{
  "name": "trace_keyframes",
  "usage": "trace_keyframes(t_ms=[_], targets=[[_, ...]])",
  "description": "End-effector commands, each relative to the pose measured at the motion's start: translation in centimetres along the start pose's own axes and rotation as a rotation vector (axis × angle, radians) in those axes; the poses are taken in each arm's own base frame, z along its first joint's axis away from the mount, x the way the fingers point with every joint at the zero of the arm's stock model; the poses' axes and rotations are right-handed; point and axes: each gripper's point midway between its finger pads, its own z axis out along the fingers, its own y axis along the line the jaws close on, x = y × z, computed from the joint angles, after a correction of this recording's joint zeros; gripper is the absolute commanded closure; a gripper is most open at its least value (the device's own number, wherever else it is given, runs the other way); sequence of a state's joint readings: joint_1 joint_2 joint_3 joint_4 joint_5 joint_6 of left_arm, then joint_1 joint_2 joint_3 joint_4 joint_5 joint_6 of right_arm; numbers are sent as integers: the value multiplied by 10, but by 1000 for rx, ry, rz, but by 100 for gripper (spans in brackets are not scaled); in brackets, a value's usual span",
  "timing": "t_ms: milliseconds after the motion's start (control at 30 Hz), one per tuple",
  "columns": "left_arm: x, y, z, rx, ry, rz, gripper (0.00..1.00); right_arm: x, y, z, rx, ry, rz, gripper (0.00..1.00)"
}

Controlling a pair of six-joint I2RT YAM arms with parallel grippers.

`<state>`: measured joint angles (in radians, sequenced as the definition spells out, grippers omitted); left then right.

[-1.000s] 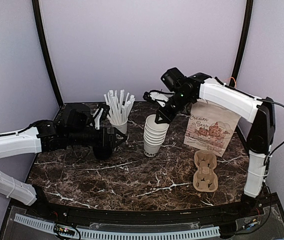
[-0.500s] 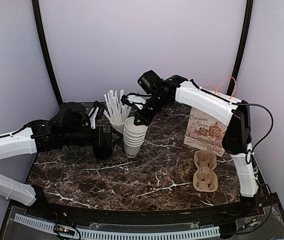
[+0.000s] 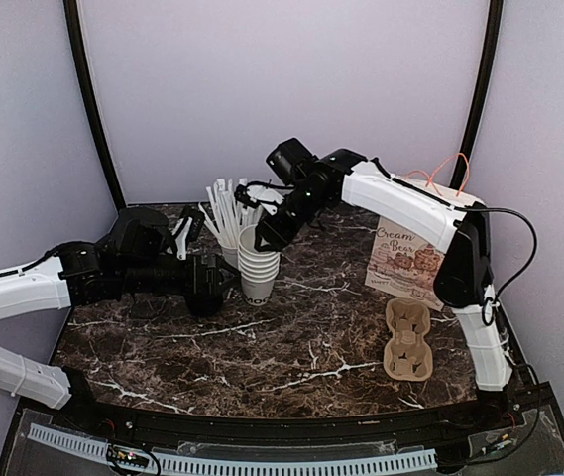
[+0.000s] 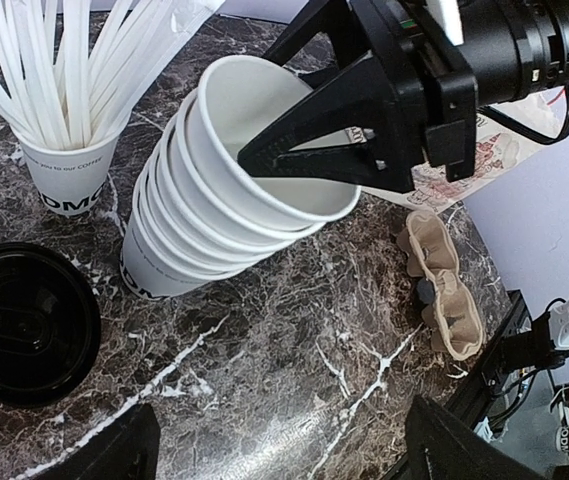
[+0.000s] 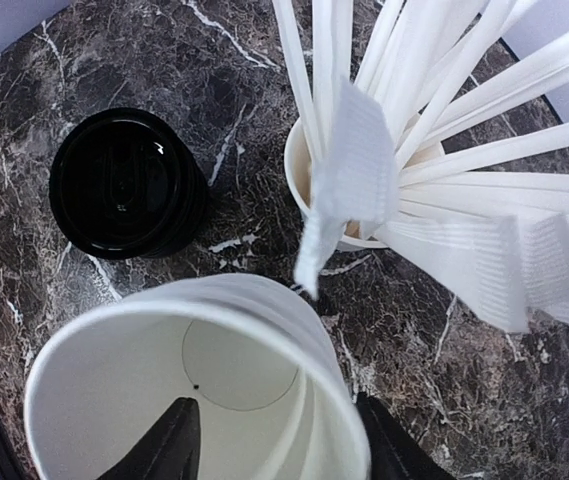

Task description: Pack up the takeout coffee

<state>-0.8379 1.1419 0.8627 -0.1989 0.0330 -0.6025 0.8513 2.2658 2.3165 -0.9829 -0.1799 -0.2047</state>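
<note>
Stack of black lids on bench, just left of cup stack, not gripped. Left gripper spread wide, empty, lids just by it. Right gripper parted, astride rim of top stack cup, not clamping. Bag and carrier well to right. Judgement: packing not begun.

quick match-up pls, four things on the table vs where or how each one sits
1 cup stack
2 straws
3 cardboard carrier
4 paper bag

a lying flat, right front
b printed, at the right rear
c one finger of the right tool inside its top cup
d standing in a white cup

Pairs: 1-c, 2-d, 3-a, 4-b
</note>
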Motion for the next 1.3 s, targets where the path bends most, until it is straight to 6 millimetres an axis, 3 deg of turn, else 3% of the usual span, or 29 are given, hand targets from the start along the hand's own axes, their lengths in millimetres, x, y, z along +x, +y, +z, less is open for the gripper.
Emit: trace_keyframes(t_ms=[0, 167, 333, 433, 533, 667, 800, 933, 967, 1000, 1033, 1167, 1267], targets=[[-2, 3, -7, -12, -20, 2, 12, -35, 5, -63, 50, -139, -24, 44], [-4, 2, -7, -14, -17, 7, 12, -37, 6, -101, 79, -180, -47, 34], [-6, 0, -7, -14, -16, 9, 11, -30, 1, -133, 115, -200, -56, 32], [-9, -2, -9, -11, -19, 16, 12, -15, -17, -157, 186, -200, -62, 31], [-12, -5, -12, -8, -25, 28, 12, 13, -47, -196, 282, -215, -43, 31], [-14, -6, -14, -2, -35, 44, 12, 64, -96, -253, 422, -238, 60, 33], [-21, -3, -16, -22, -68, 66, 12, 117, -139, -328, 650, -326, 213, 33], [-25, -5, -16, -21, -81, 91, 12, 190, -165, -391, 883, -407, 422, 33], [-25, -6, -16, -17, -79, 92, 12, 209, -168, -393, 919, -400, 473, 33], [-25, -6, -15, -15, -76, 98, 12, 244, -176, -391, 962, -354, 565, 33], [-25, -7, -14, -14, -71, 100, 12, 268, -177, -384, 965, -319, 631, 33], [-23, -7, -13, -8, -66, 110, 11, 360, -174, -336, 901, -174, 913, 37], [-21, -6, -13, -7, -71, 116, 11, 414, -173, -316, 882, -115, 1050, 34]])
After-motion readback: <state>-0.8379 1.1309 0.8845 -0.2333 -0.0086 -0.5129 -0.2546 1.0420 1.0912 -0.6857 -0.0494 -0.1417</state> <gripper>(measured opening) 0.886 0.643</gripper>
